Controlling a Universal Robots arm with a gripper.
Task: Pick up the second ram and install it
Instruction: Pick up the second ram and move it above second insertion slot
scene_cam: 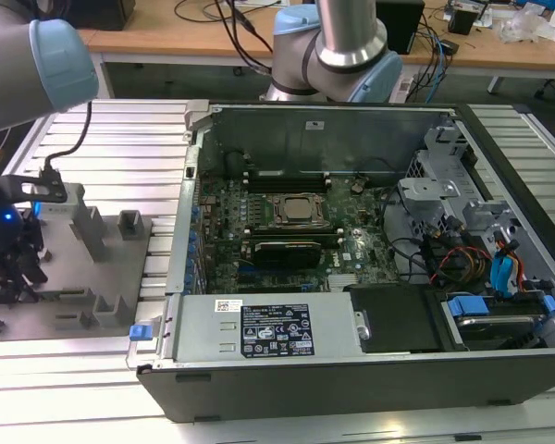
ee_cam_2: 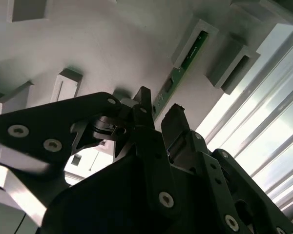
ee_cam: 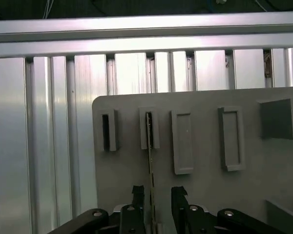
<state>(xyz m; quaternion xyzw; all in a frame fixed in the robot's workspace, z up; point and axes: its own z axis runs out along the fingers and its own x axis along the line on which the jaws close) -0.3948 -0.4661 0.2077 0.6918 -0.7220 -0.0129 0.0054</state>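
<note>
The second ram [ee_cam: 150,161], a thin green strip, stands edge-up between the black end effector's [ee_cam: 157,195] parted fingers [ee_cam: 178,196].

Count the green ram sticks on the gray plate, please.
1. The ram stands on edge in a holder on the plate, between the open gripper's fingers. The next holder looks empty; the gripper may hide others.
</note>
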